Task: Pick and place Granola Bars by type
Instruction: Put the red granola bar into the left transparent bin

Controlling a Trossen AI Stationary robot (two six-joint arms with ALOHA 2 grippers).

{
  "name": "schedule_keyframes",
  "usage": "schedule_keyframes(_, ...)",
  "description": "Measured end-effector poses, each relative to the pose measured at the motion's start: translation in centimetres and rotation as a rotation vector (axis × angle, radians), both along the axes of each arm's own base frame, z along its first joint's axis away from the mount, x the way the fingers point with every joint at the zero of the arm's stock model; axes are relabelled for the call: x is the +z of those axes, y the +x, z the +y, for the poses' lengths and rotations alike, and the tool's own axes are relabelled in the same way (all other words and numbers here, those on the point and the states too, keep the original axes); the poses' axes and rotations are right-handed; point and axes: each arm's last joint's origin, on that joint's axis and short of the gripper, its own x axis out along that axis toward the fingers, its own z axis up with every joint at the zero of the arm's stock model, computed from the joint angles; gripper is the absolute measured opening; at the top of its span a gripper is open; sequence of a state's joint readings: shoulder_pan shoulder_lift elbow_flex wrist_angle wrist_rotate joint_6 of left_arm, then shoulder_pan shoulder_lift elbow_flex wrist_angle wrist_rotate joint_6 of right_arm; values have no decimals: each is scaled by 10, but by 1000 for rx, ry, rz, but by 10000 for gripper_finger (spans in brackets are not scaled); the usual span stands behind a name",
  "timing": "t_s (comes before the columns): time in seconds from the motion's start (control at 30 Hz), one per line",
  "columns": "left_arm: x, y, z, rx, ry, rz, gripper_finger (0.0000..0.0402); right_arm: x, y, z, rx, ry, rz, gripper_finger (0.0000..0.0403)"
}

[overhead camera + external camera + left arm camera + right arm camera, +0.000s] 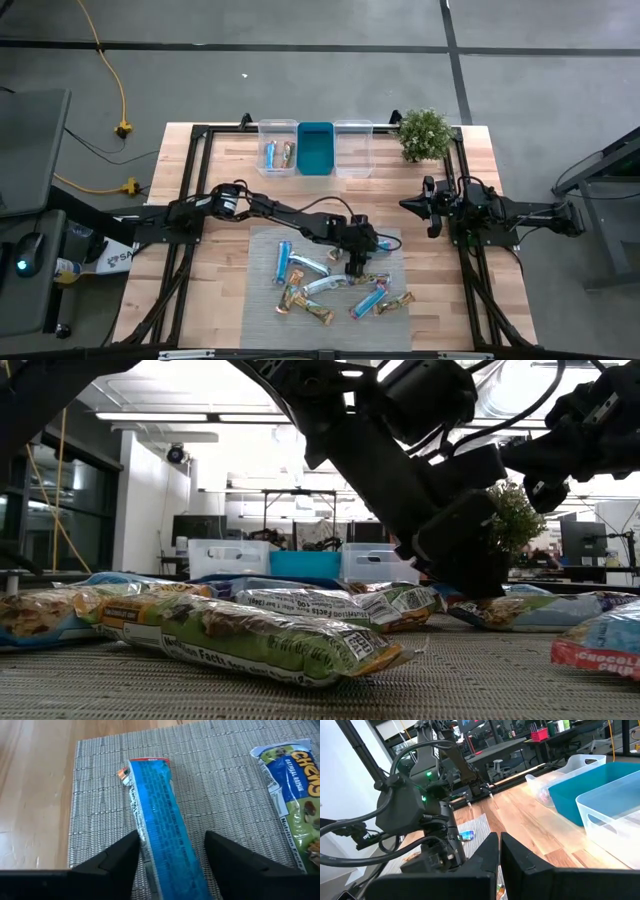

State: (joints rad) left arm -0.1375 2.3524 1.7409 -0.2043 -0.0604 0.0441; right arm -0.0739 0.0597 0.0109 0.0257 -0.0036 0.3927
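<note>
Left gripper [357, 262] is down over the grey woven mat [262, 300], fingers spread and straddling a bright blue bar [162, 825] that lies flat between them; in the left wrist view the wrapper runs lengthwise up the gap, one finger [117, 857] at its edge and the other slightly clear of it. No squeeze on the wrapper visible yet, so this reads as a grasp being set up, not a bar in hand. Aligning the fingers across the bar's narrow width makes sense: a flat wrapped bar offers little else to pinch. A green-wrapped bar [295, 800] lies apart on the same mat, well outside the fingers. Remaining granola bars [330, 290] are scattered loosely over the mat, blue, silvery and tan-green mixed together, some overlapping, which is presumably why the arm is working on one lying on its own. Three bins sit side by side at the table's far edge: left clear bin [278, 146] already holds a couple of bars, teal bin [316, 148] and right clear bin [353, 148] look unfilled from above. Judged early in the sort. Right gripper [432, 212] waits off the mat near a small potted plant [424, 133], fingers pressed together, holding nothing. Risk as I judge it: a slick wrapper sliding or crumpling as the fingers close.
</note>
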Motion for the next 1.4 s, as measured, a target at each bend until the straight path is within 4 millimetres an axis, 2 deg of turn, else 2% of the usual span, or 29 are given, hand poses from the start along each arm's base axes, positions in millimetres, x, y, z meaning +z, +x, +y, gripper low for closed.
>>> schedule_keyframes(0.3, -1, -1, -1, -14, -7, 8, 125, 0, 0, 0, 0, 0, 0, 0)
schedule_keyframes(0.53, 2, 2, -1, -24, -20, -9, 89, 0, 0, 0, -1, 0, 0, 0)
schedule_keyframes(0.97, 33, 17, 11, -65, 1, -69, 78, 0, 0, 0, -1, 0, 0, 0)
schedule_keyframes(1.23, 52, 6, 13, -86, 77, -4, 77, 0, 0, 0, 0, 0, 0, 0)
schedule_keyframes(1.4, 75, -6, 21, -94, 123, 34, 77, 0, 0, 0, 0, 0, 0, 0)
